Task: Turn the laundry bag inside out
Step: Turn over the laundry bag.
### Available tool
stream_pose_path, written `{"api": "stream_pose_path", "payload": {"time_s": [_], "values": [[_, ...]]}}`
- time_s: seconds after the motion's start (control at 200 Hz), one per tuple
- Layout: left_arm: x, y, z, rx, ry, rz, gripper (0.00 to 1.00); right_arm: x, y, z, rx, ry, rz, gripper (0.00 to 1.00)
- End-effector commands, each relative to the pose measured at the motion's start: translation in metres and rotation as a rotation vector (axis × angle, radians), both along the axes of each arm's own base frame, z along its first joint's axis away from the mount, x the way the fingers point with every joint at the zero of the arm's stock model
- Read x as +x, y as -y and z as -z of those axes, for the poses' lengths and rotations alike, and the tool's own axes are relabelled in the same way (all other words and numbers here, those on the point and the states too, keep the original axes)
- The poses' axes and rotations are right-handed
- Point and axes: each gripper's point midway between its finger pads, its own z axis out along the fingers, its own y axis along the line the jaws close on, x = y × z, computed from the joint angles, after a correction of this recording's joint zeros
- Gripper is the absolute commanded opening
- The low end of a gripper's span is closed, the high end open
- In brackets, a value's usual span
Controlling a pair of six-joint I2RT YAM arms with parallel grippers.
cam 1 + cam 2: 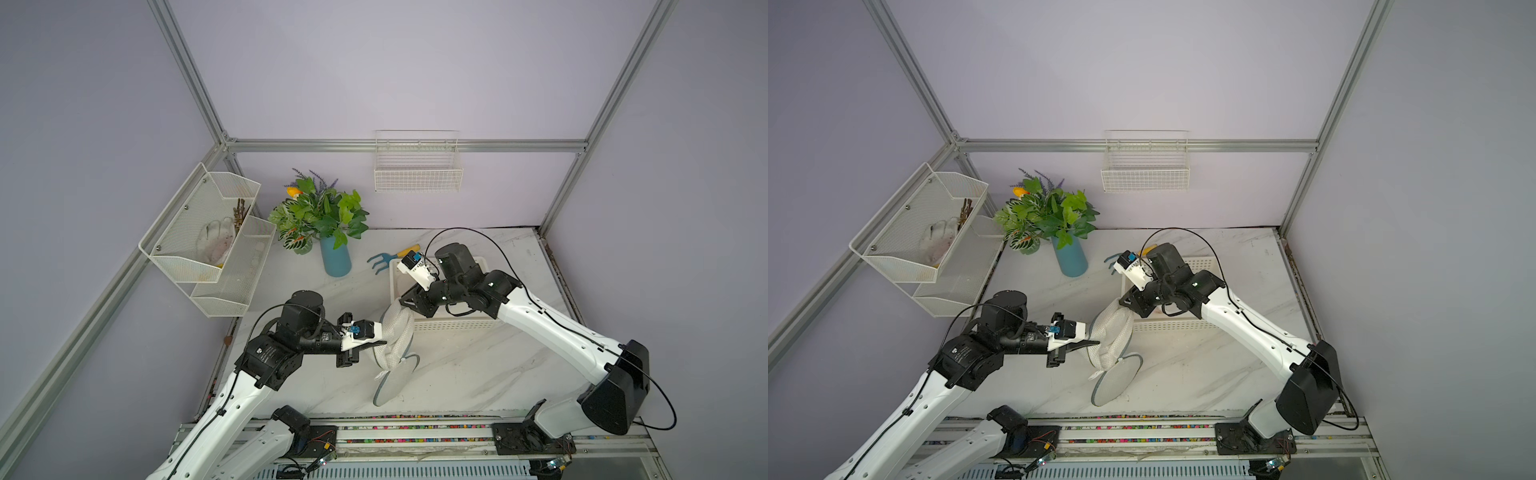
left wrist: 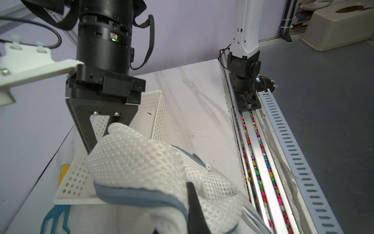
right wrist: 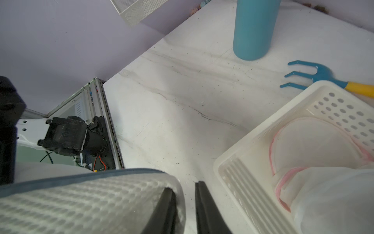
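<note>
Above the table [image 1: 478, 374], left gripper [image 1: 379, 345] pinches the front-to-back laundry bag [image 1: 395, 334]; right gripper [image 1: 402, 302] ajar.

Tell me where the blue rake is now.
In a top view the rake lies on the table near the back wall, between the blue vase and the white basket.

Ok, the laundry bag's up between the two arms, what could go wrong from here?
The right claw is open and the laundry bag is draped over just one finger, so it may slip off and hang from the left claw alone. It also hangs close beside the white perforated basket and might snag or drag it. The right arm sits close above the hand rake, which a swing could knock.
</note>
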Motion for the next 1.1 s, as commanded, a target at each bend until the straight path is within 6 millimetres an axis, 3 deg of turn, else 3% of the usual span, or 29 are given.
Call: {"api": "stream_pose_path", "payload": {"time_s": [0.0, 0.205, 0.415, 0.515, 0.741, 0.971, 1.091], "values": [[0.000, 0.002, -0.033, -0.094, 0.196, 0.014, 0.00, -0.014, 0.002, 0.007, 0.020, -0.118, 0.000, 0.32], [0.034, -0.016, -0.051, -0.291, 0.236, -0.283, 0.00, -0.032, 0.017, 0.015, 0.047, -0.188, 0.024, 0.48], [0.031, -0.016, -0.045, -0.429, 0.097, -0.301, 0.00, -0.042, 0.036, 0.000, 0.134, -0.165, 0.104, 0.56], [0.028, -0.012, -0.043, -0.475, 0.041, -0.274, 0.00, -0.045, 0.039, -0.012, 0.198, -0.163, 0.130, 0.59], [0.011, 0.001, -0.034, -0.486, -0.079, -0.141, 0.00, -0.039, 0.043, -0.064, 0.376, -0.143, 0.208, 0.64], [0.000, 0.005, -0.038, -0.521, -0.106, -0.066, 0.00, -0.031, 0.044, -0.033, 0.280, -0.230, 0.265, 0.64], [0.015, 0.002, -0.028, -0.492, -0.119, -0.155, 0.00, -0.028, 0.048, -0.046, 0.286, -0.211, 0.276, 0.72]]}}
